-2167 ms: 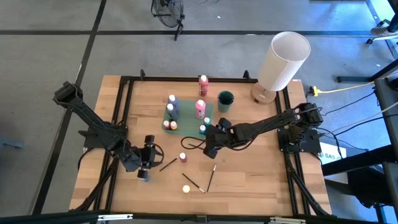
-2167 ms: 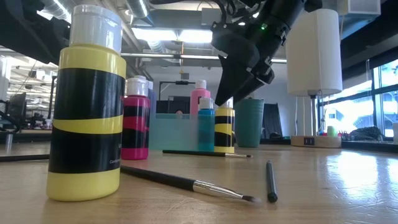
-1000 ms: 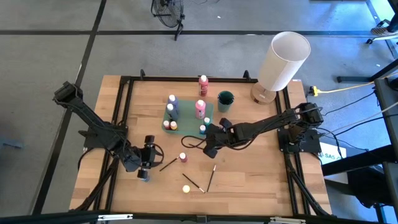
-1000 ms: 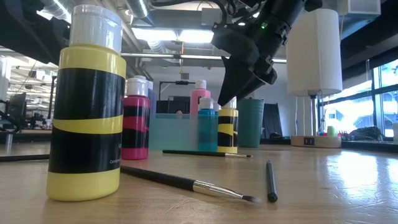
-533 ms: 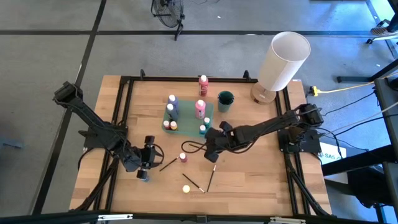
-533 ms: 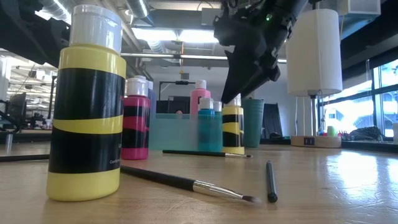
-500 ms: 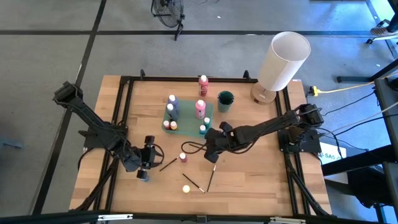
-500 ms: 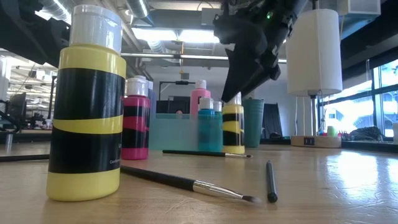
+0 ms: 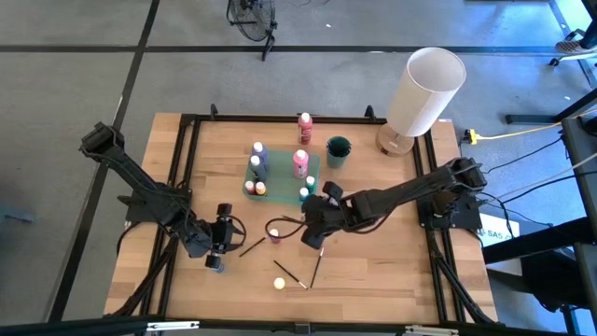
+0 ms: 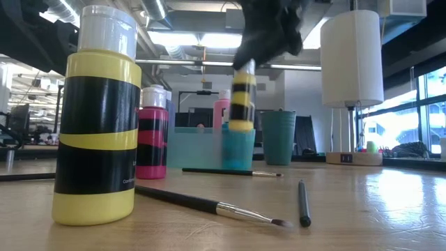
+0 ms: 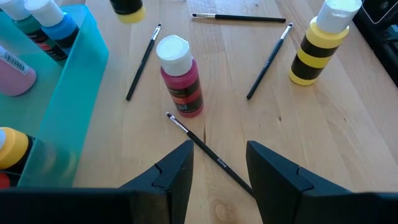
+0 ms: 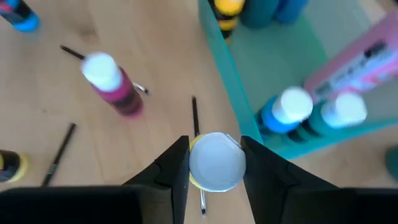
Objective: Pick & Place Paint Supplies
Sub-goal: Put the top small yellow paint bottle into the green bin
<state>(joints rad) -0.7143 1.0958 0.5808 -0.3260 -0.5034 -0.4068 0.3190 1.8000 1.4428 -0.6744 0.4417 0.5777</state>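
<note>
Left gripper (image 9: 217, 254), item one: you have it parked, fingers apart and empty, near the pink paint bottle (image 9: 275, 235) and a brush (image 9: 252, 246). Right gripper (image 9: 311, 233), item two: you see it clamped on a yellow-and-black striped bottle (image 10: 242, 97), held off the table beside the teal tray (image 9: 314, 164).

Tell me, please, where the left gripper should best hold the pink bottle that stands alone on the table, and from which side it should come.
Hold the pink bottle around its round body, below the white cap, probably coming from above: it stands upright, and brushes lie close around it.
</note>
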